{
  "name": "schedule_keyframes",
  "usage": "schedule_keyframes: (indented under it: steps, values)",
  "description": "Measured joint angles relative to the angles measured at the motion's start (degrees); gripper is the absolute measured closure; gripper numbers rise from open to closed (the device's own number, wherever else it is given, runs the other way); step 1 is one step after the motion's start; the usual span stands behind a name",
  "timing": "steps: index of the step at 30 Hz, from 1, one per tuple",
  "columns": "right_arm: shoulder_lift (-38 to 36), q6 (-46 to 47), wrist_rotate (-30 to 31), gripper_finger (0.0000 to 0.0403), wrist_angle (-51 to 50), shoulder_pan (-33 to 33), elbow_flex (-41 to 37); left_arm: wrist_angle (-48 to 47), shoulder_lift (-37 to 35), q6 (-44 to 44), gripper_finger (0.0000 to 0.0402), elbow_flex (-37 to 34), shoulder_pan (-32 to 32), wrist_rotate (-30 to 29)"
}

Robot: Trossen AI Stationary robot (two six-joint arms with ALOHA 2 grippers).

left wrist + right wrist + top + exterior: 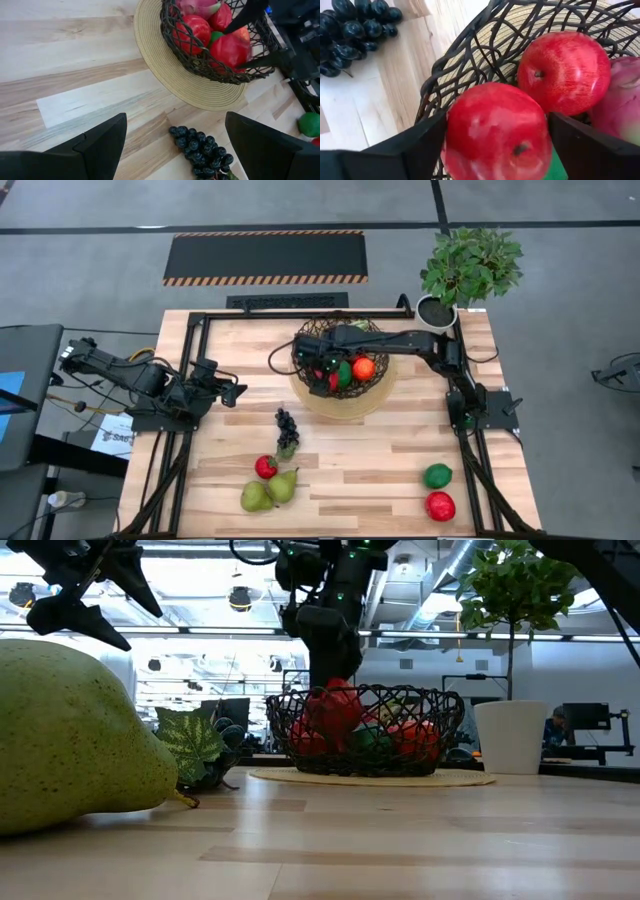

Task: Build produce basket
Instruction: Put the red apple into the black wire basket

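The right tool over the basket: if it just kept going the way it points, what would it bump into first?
Most likely the red fruit lying between the right tool's open fingers, inside the basket. Depth is hard to judge, but nothing else shows in front of it.

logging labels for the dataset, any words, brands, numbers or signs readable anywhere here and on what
White sheet by the table's left edge, under the left arm's base: dark print starting "SA", the rest too small to read.
Black floor mat with striped edges: no words.
The produce and the basket: no labels visible.
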Motion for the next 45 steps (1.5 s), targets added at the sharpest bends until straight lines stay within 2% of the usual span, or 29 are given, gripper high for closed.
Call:
schedule_keyframes:
  steps: [3, 7, 11, 14, 17, 20, 24, 28, 32, 37, 41, 45]
  values:
    - [-0.7, -1.2, 0.0, 0.0009, -1.5, -0.2, 1.2, 0.0, 0.0, 0.0, 0.0077, 0.0, 0.0, 0.0]
    - [-3.4, -0.8, -0.1, 0.0014, -2.2, -0.6, 1.7, 0.0, 0.0, 0.0, 0.0077, 0.0, 0.0, 0.0]
    - [-8.9, 2.1, -0.6, 0.002, -12.4, 0.5, 1.7, 0.0, 0.0, 0.0, 0.0077, 0.0, 0.0, 0.0]
    - [-15.7, 8.9, -0.6, 0.002, -19.2, 3.8, -0.3, 0.0, 0.0, 0.0, 0.0077, 0.0, 0.0, 0.0]
    - [-24.3, 19.1, 1.4, 0.0019, -21.1, 10.1, -6.3, 0.0, 0.0, 0.0, 0.0077, 0.0, 0.0, 0.0]
    - [-33.4, 32.6, 4.7, 0.0019, -21.1, 18.8, -15.4, 0.1, 0.0, 0.5, 0.0077, 0.0, 0.0, 0.0]
    - [-43.4, 50.1, 5.9, 0.0019, -19.8, 33.6, -29.7, 0.6, 0.0, 1.5, 0.0077, 0.0, 0.0, 0.0]
    - [-48.6, 61.6, 4.3, 0.002, -12.7, 48.0, -42.9, 0.6, 0.0, 2.0, 0.0077, 0.0, 0.0, 0.0]
    - [-49.8, 72.0, 0.5, 0.002, -0.8, 59.5, -50.5, 0.5, 0.0, 2.0, 0.0077, 0.0, 0.0, 0.0]
    - [-46.2, 84.3, 0.4, 0.002, 6.9, 69.6, -51.8, 0.4, 0.0, 2.0, 0.0077, 0.0, 0.0, 0.0]
    - [-42.0, 88.6, -0.4, 0.002, 12.4, 74.1, -51.8, 0.4, 0.0, 2.1, 0.0077, 0.0, 0.0, 0.0]
    - [-37.5, 88.3, -0.6, 0.002, 14.1, 75.6, -51.8, 0.3, 0.0, 2.6, 0.0077, 0.0, 0.0, 0.0]
